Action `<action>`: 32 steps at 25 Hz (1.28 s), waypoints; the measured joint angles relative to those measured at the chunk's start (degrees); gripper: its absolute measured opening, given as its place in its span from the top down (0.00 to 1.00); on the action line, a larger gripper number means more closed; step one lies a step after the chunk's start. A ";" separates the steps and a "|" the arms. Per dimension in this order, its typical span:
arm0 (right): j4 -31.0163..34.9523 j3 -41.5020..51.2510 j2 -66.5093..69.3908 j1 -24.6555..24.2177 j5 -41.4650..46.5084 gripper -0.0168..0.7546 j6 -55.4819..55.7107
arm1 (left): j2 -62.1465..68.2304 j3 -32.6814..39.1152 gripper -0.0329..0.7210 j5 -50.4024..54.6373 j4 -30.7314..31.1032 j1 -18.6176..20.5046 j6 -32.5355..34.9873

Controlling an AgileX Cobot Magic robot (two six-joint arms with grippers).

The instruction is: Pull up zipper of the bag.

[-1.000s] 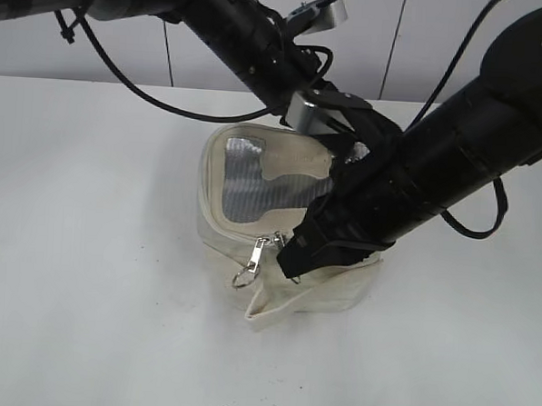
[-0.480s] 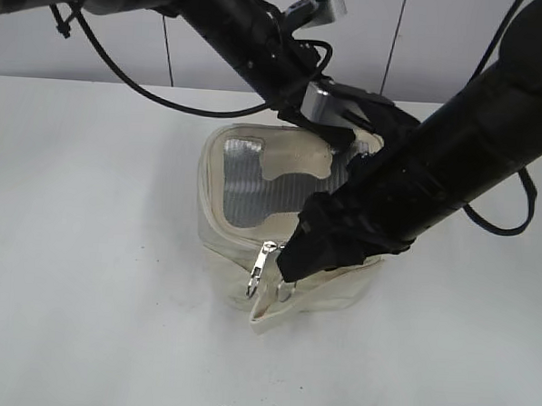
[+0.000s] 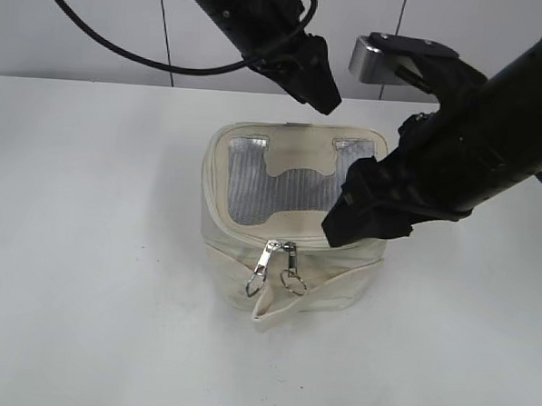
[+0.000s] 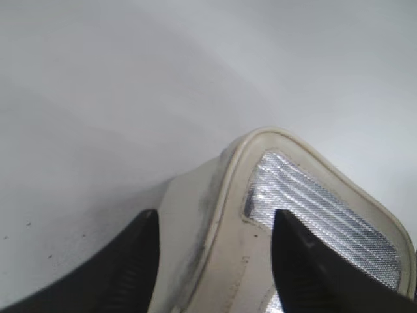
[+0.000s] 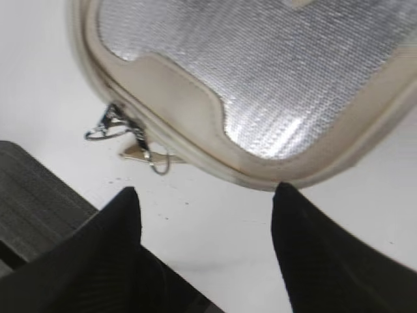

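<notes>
Bag [image 3: 291, 250]: cream, boxy, grey mesh top, sitting just below both pincers.
Zipper [image 3: 277, 258]: two silver pulls dangling together at the front edge.
Left pincer [image 4: 215, 261]: gaping, gripping nothing.
Right pincer [image 5: 205, 241]: gaping, empty.
Table [image 3: 87, 248]: lying bare around.

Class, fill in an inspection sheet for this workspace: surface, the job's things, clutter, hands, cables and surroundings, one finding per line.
Surface: white table, a few dark specks.
Job's things: cream bag upright mid-table; zipper rings the top panel, its two silver pulls side by side at the front.
Clutter: nothing seen.
Hands: left hand open above the bag's back corner, holding nothing; right hand open above the bag, holding nothing.
Cables: black cable hangs from the left arm.
Surroundings: pale panelled wall behind.
</notes>
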 joint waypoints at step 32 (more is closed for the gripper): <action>-28.63 -3.26 -15.07 -25.65 17.52 0.34 17.39 | -48.10 29.34 0.42 4.47 45.03 16.68 -43.25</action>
